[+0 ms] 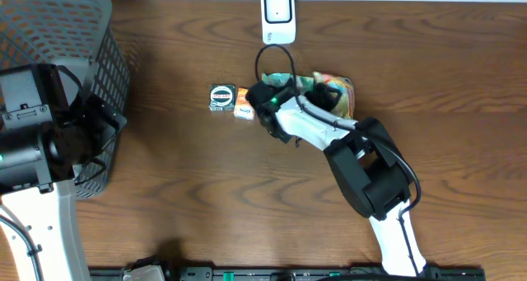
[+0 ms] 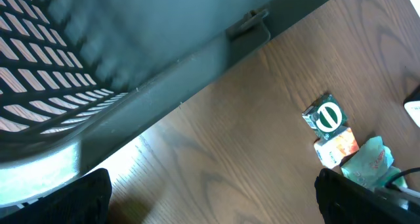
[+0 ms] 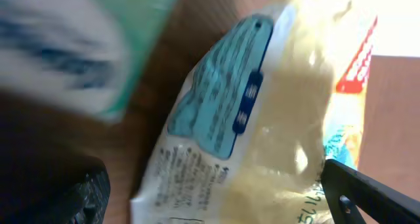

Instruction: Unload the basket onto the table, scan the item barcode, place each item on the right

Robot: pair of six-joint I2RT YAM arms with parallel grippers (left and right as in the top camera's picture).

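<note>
Wooden surface [image 1: 461, 83], scanner [image 1: 277, 16] at its far edge: the right claw [image 3: 210, 191] hangs spread wide over a pale snack packet [image 1: 336, 90], apparently positioned to lift it toward the reader. A green-labelled box [image 1: 222, 97] and an orange box [image 1: 244, 108] lie nearby; the left claw [image 2: 216, 207], likewise released, idles beside the basket [image 1: 107, 58].

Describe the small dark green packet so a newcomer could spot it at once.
Find the white scanner at the top middle of the overhead view, then look below-left. The green packet is leftmost of the items there, beside a small orange-and-white box. Only it is dark and square with a round white-ringed emblem.
</note>
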